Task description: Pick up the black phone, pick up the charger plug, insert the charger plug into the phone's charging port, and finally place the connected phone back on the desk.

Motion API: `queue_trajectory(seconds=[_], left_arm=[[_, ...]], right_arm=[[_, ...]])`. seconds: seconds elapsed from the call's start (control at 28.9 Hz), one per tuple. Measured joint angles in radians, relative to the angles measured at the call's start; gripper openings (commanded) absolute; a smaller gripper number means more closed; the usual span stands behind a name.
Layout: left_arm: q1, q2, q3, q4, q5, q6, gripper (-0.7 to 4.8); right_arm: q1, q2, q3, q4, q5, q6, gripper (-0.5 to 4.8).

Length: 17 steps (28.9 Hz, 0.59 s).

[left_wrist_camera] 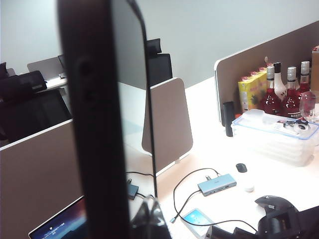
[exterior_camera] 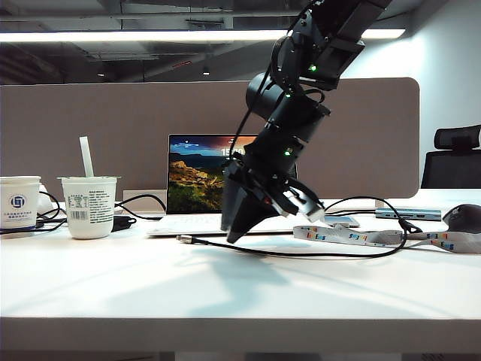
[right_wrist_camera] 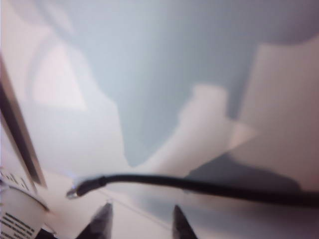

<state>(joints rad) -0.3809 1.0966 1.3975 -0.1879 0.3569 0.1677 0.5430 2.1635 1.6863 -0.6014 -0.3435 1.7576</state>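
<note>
Reaching steeply down, the right gripper (exterior_camera: 239,229) hangs with fingers parted just right of the charger plug (exterior_camera: 183,238) on the desk (exterior_camera: 225,293); the left gripper (left_wrist_camera: 147,219), raised, clamps the black phone (left_wrist_camera: 107,114) upright.

The phone (left_wrist_camera: 99,119) is showing glossy black, the cable (exterior_camera: 301,254) black with a silver plug (exterior_camera: 184,239). The counter (exterior_camera: 225,293) is gleaming white against a grey-beige partition (exterior_camera: 113,128). The lanyard (exterior_camera: 376,238) is showing white with coloured marks, the cup (exterior_camera: 89,207) white with black print, and the hub (left_wrist_camera: 217,184) grey-blue.
</note>
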Motion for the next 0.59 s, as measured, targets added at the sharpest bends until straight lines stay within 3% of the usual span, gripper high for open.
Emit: queue_trajectory(seconds=[0.59], left_arm=[[0.0,-0.011,0.0,-0.003,0.0,0.001,-0.07]], right_arm=[[0.001,0.014,0.003,-0.026,0.041,0.029,1.45]])
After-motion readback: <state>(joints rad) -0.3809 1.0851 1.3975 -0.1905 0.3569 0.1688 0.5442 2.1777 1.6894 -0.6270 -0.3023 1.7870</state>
